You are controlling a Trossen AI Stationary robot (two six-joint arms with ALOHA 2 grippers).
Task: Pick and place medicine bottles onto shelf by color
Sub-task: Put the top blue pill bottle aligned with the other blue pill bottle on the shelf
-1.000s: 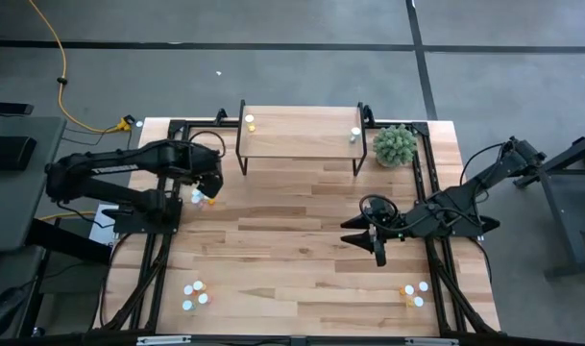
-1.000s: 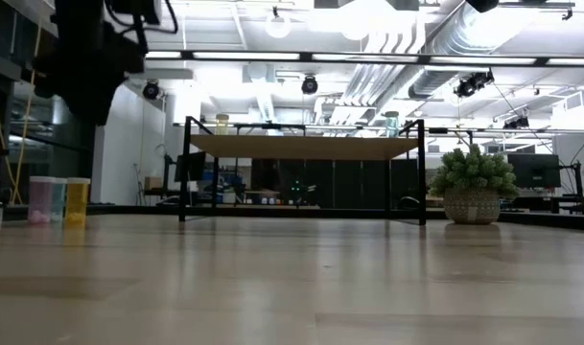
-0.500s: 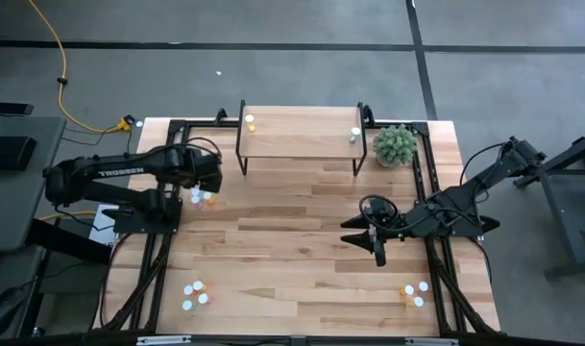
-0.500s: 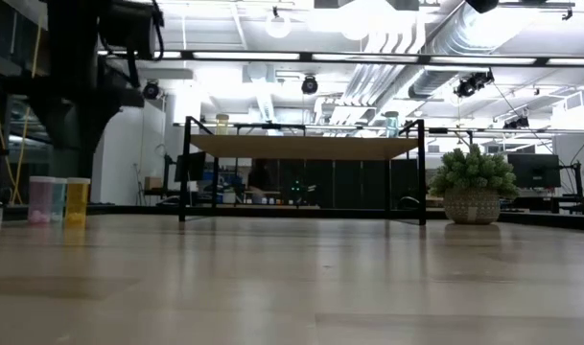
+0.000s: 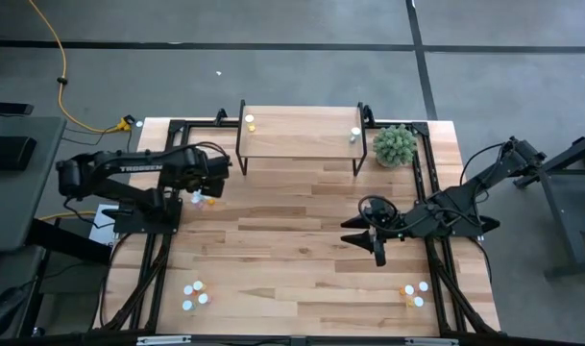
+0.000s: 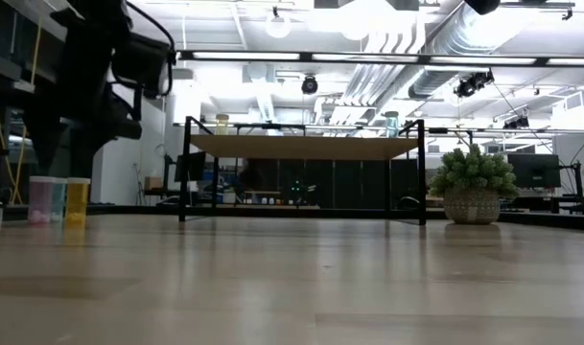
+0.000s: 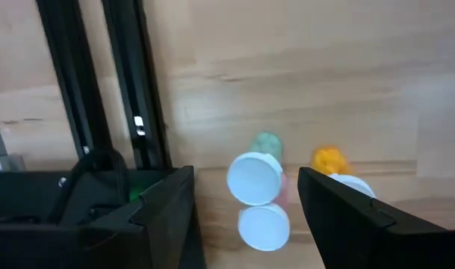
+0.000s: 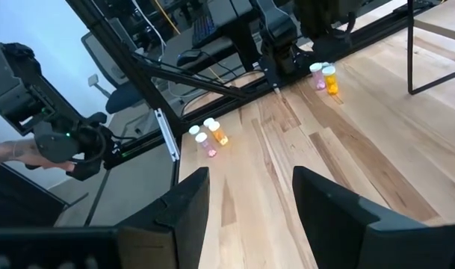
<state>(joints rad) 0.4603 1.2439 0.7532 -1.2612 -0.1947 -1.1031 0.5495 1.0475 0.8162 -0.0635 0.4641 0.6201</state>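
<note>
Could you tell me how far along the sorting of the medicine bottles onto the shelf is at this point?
Early on. Done: two bottles stand on the small wood-topped, black-legged shelf, a yellow bottle at one end and a pale bottle at the other. In hand: nothing; the open left gripper hovers over the white-capped cluster near the table's left edge. The right gripper waits mid-table, empty. Left: that cluster and the two front-corner groups.

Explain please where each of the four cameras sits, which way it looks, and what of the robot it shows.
High: above, straight down; both arms, shelf.
Low: table height, level toward the shelf; left arm dark at upper left.
Left wrist: on the left arm, down at bottles between the left gripper's open fingers.
Right wrist: on the right arm, across the table past the right gripper's open fingers.
Shared: high and low both show the plant.
</note>
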